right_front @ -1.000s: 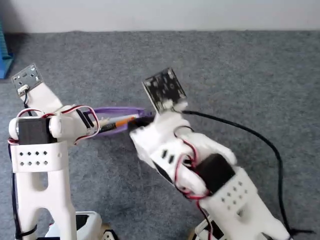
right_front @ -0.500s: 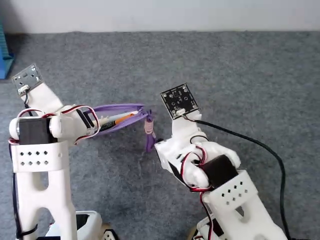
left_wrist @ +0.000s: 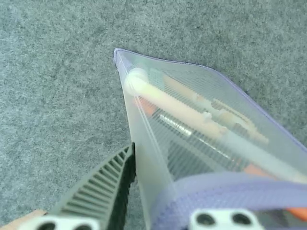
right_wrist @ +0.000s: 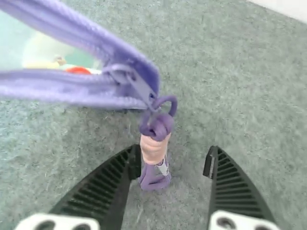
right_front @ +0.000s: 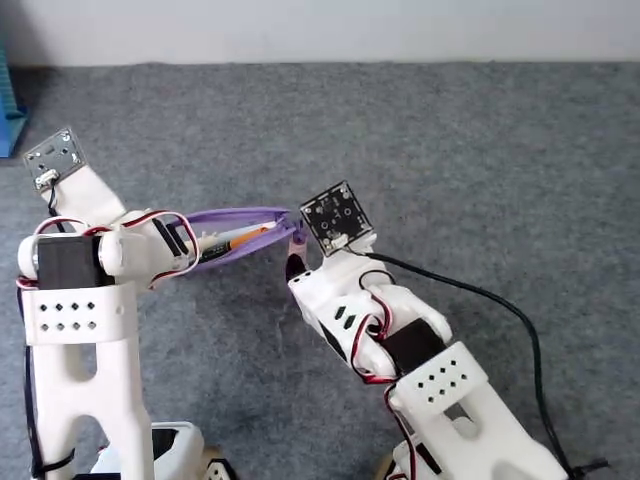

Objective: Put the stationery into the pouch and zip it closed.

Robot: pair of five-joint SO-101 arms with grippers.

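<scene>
A clear pouch point(right_front: 235, 238) with purple zip edging is held above the grey carpet, with pens and an orange-tipped marker point(left_wrist: 192, 112) inside. My left gripper point(right_front: 185, 248) is shut on the pouch's point(left_wrist: 192, 143) near end, and one ribbed finger point(left_wrist: 108, 187) shows beside it. The zip slider point(right_wrist: 128, 80) sits at the pouch's point(right_wrist: 72, 52) other end. Its purple cord pull point(right_wrist: 154, 153) with a pink bead hangs above the carpet. My right gripper point(right_wrist: 170, 165) is open around that pull point(right_front: 295, 262), which lies close to one finger point(right_wrist: 112, 184) and apart from the other.
A black cable point(right_front: 480, 290) trails from the right arm across the carpet on the right. A blue object point(right_front: 8, 110) stands at the far left edge. A white wall point(right_front: 320, 30) runs along the back, with open carpet beyond the pouch.
The right arm pulled back from the pouch's end, then came in again toward the pull. The pull now hangs free at the pouch's end. The left arm has kept still.
</scene>
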